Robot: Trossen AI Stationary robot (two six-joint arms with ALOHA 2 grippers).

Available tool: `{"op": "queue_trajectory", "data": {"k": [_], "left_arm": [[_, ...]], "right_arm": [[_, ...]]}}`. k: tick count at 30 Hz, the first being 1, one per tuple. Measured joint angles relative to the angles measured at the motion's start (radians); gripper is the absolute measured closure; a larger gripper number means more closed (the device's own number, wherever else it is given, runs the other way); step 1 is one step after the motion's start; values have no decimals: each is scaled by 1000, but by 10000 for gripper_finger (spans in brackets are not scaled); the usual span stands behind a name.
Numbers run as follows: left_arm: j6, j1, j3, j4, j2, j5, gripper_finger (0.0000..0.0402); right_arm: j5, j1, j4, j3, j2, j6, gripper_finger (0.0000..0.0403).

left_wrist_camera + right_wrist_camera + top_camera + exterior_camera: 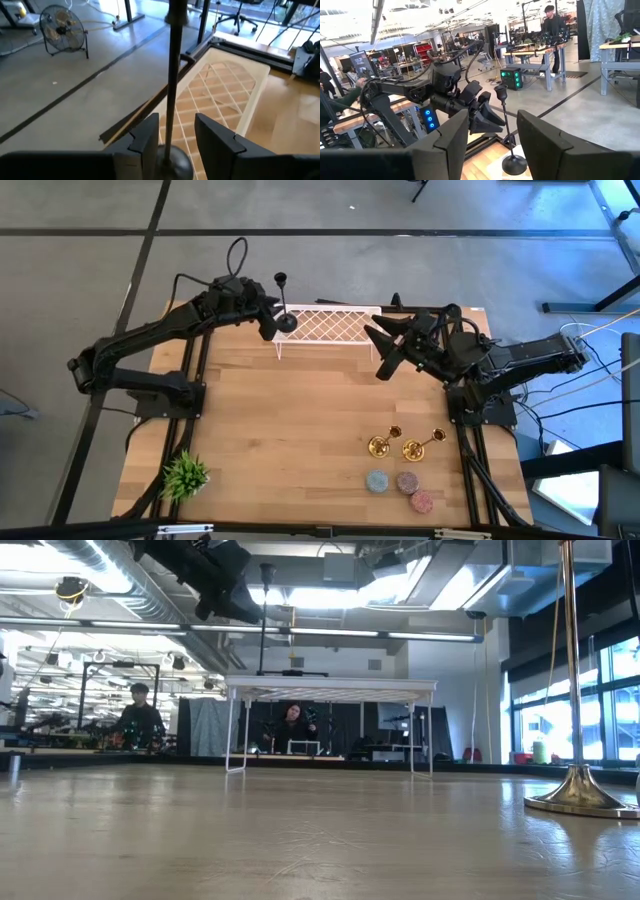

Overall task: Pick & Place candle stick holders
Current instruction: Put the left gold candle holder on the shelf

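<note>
High view: my left gripper (272,320) is part open around the matte black holder (284,302) over the white lattice rack's (335,326) left end; slim stem, round base, small top cup. My right gripper (383,352) hovers spread, empty, by the rack's right end. Two shiny gold holders (383,443) (422,446) stand upright on the table (280,430), front right.

Low view: one gold base (580,798) at right.

Left wrist view: my fingers (147,137) are apart either side of the black stem (174,75) just above its base.

Right wrist view: my fingers (452,137) wide apart, black holder (507,135) beyond.
</note>
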Motion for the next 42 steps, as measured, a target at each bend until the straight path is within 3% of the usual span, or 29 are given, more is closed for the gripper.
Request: {"op": "queue_trajectory", "data": {"k": [10, 20, 25, 28, 32, 37, 42], "left_arm": [[-52, -1, 0, -83, -86, 81, 279], [-231, -58, -1, -129, -113, 435, 279], [-291, -183, -2, -161, -91, 472, 279], [-325, -271, -2, -157, -70, 443, 279], [-373, -401, -2, -155, -41, 318, 281], [-470, -592, -2, -111, 19, 95, 284], [-608, -800, -2, 45, 116, -186, 283]], "right_arm": [[0, -6, 0, 0, 0, 0, 231], [-1, -7, 0, 0, 0, 0, 231], [0, -8, 0, 0, 0, 0, 231], [-3, -7, 0, 0, 0, 1, 231], [-57, -7, -51, 0, -5, 79, 231], [-123, 14, -143, 0, -25, 164, 231], [-142, 71, -266, 0, -84, 217, 231]]}}
